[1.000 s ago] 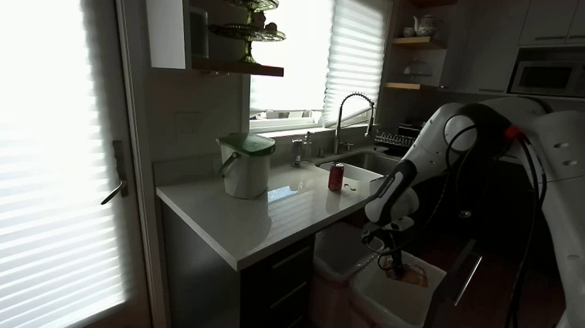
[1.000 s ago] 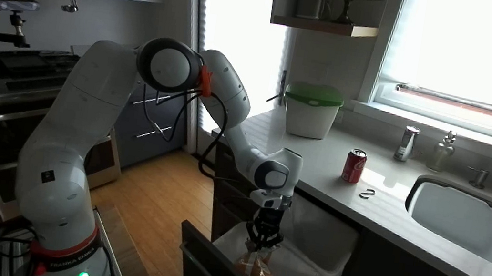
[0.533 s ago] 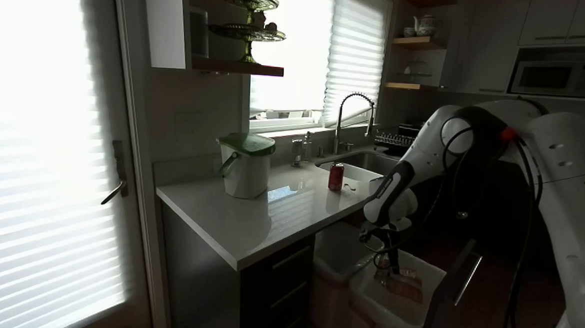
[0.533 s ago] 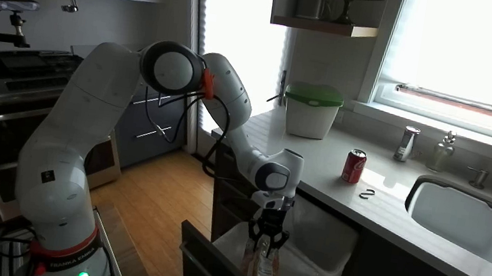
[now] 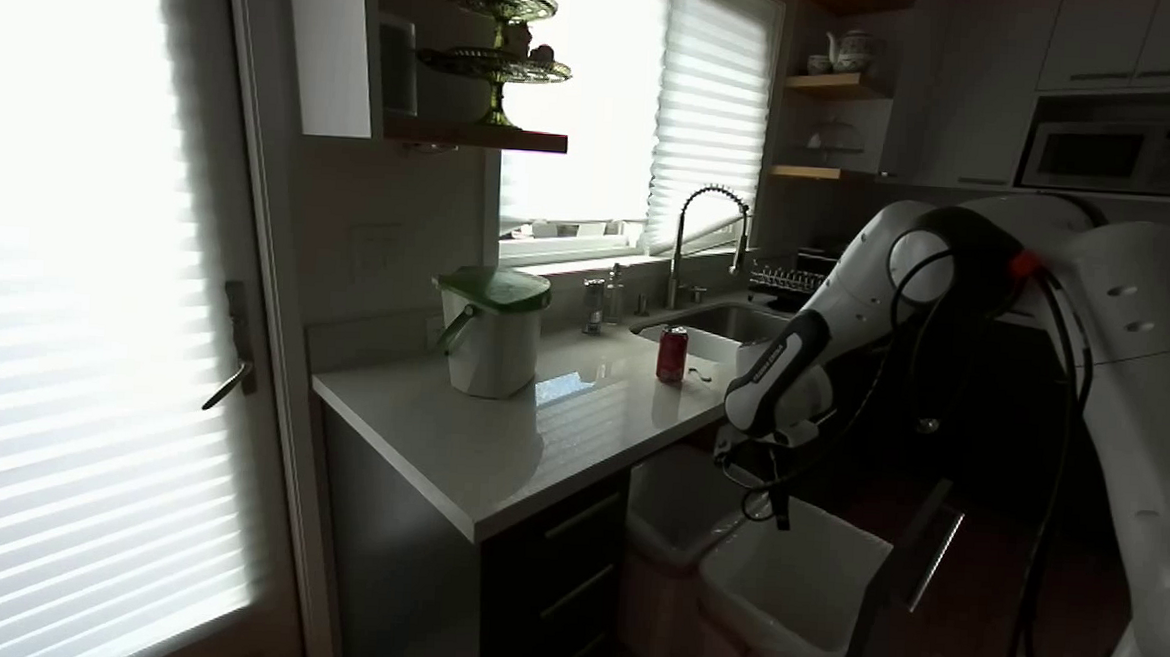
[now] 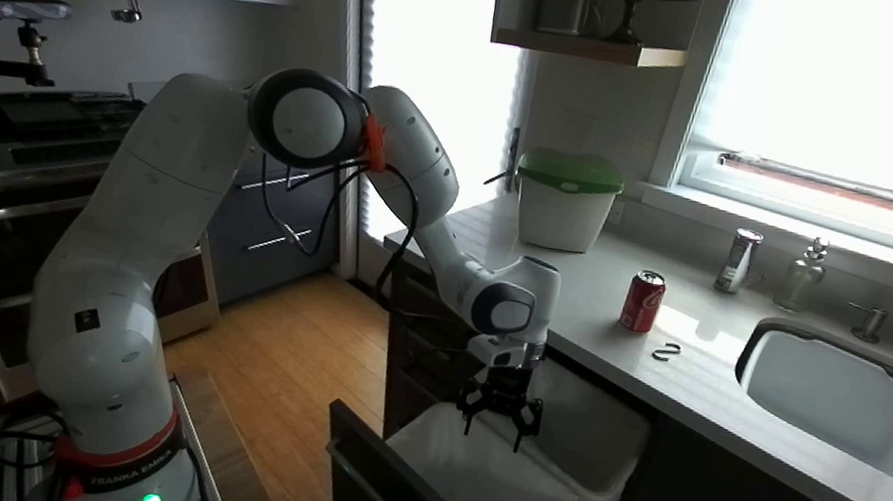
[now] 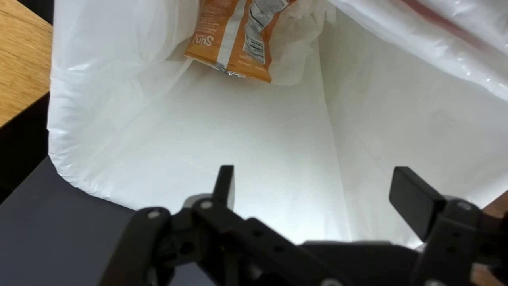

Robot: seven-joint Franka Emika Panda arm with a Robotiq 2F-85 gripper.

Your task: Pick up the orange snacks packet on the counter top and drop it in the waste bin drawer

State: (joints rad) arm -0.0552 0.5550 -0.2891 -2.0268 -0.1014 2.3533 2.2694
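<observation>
We have the fingers (image 7: 414, 202) spread wide, with nothing pinched between them. In both exterior views the gripper (image 6: 492, 439) points down near the mouth of the waste bin (image 6: 461, 458); we cannot tell whether its tips stand just above the rim or dip a little inside.

Below the fingers, a white bag (image 7: 254, 131) lines the waste bin. The orange packet (image 7: 238, 39) lies in it, deeper than the fingers and well apart from them, its far end cut off by the edge of the wrist view. Both exterior views leave it hidden. A pale crumpled thing (image 7: 295, 51) beside it may be paper or a fold of the bag; we cannot tell which.

To one side of the fingers stands a second bin (image 6: 583, 427); to the opposite side is the front of the drawer (image 6: 369, 493), pulled out. Higher than the fingers, the counter (image 6: 589, 292) holds a red can (image 6: 643, 301), a metal hook (image 6: 666, 351) and a tub (image 6: 566, 206) with a green lid.

We judge the picking and the dropping done, since the orange packet rests free inside. What is left, we think, is only to lift the gripper clear; the task asks for no pushing in of the drawer.
</observation>
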